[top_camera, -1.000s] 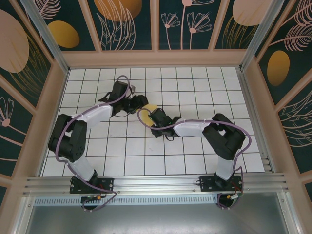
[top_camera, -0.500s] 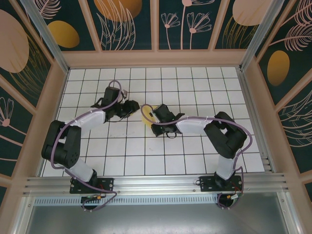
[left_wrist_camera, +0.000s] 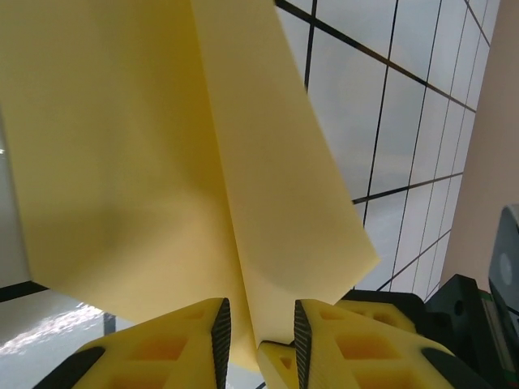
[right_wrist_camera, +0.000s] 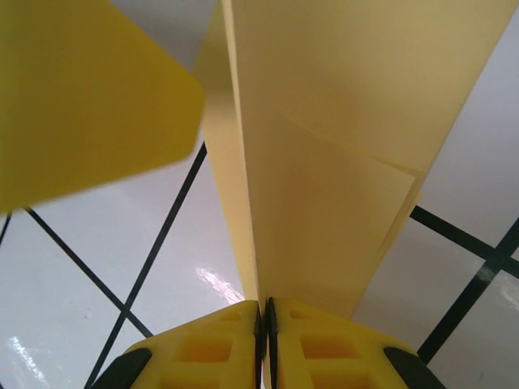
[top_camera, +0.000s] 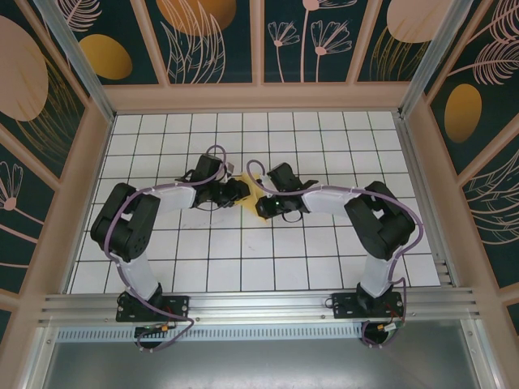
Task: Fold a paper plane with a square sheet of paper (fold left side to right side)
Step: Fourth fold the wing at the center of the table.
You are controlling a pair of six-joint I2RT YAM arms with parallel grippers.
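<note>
right pincer [right_wrist_camera: 263, 314] clamped tight, left pincer [left_wrist_camera: 261, 326] seemingly ajar, both facing inward.

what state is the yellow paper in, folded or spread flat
Folded: the paper shows overlapping layers and a sharp crease, its edge pinched in the right end effector.

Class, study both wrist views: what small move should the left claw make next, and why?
Probably close the left claw: its fingers straddle the thin yellow folded paper with a visible gap, not yet pinching it, while the right claw is pinched shut on it.
</note>
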